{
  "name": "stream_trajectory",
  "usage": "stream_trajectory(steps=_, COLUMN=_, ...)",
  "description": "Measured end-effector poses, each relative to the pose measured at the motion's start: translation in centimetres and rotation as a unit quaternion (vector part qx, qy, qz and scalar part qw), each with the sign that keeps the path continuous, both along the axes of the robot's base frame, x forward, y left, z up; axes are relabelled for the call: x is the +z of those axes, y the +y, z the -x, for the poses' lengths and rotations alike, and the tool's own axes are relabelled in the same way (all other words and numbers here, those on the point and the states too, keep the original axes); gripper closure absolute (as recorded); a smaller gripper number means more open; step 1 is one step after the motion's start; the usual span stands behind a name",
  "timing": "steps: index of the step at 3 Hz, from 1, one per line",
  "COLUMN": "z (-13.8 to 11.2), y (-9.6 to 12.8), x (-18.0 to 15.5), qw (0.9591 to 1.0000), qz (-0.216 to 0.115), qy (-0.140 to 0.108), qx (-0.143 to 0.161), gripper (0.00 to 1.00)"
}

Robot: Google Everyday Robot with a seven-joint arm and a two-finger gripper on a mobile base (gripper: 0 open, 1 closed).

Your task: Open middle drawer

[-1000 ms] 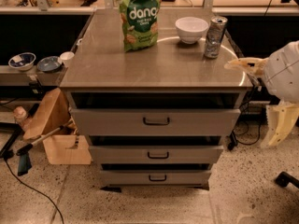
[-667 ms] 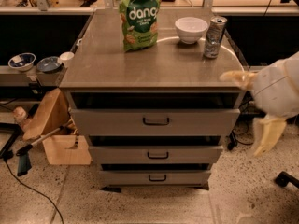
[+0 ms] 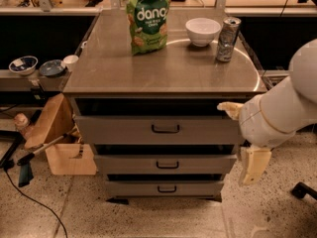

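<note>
The middle drawer (image 3: 129, 163) sits second of three under the bench (image 3: 163, 71). Its front is wide and level, with a small dark handle (image 3: 167, 164) at the centre, the bar running side to side. The hand (image 3: 231, 144) hangs at the cabinet's right edge, its two tan fingers (image 3: 255, 165) well apart and gripping nothing. The handle therefore lies left of the hand and a little lower. The white arm (image 3: 277, 113) covers the top drawer's right end. Whether the middle drawer is fully shut is hard to tell.

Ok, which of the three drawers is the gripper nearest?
The top drawer, the tallest-fronted one: the gripper is by its right end, while the middle drawer and bottom drawer lie lower.
</note>
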State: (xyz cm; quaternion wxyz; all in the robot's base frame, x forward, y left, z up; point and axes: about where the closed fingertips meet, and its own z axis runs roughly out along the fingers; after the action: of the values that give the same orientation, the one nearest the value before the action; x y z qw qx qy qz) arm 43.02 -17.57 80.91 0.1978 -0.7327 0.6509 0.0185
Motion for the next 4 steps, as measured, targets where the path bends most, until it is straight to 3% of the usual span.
stream_trajectory(steps=1, z=0.5, y=3.9, x=-4.5, qw=0.9992, qz=0.021, qy=0.034, qx=0.01, gripper=0.0)
stream_trajectory(steps=2, z=0.6, y=3.9, x=-4.4, qw=0.9992, qz=0.019, qy=0.034, qx=0.01, gripper=0.0)
stream_trajectory(steps=3, z=0.0, y=5.1, x=-6.6, qw=0.9992, qz=0.016, qy=0.037, qx=0.005, gripper=0.0)
stream_trajectory(steps=4, z=-1.3, y=7.7, x=-10.9, qw=0.9985, qz=0.019, qy=0.052, qx=0.006, gripper=0.0)
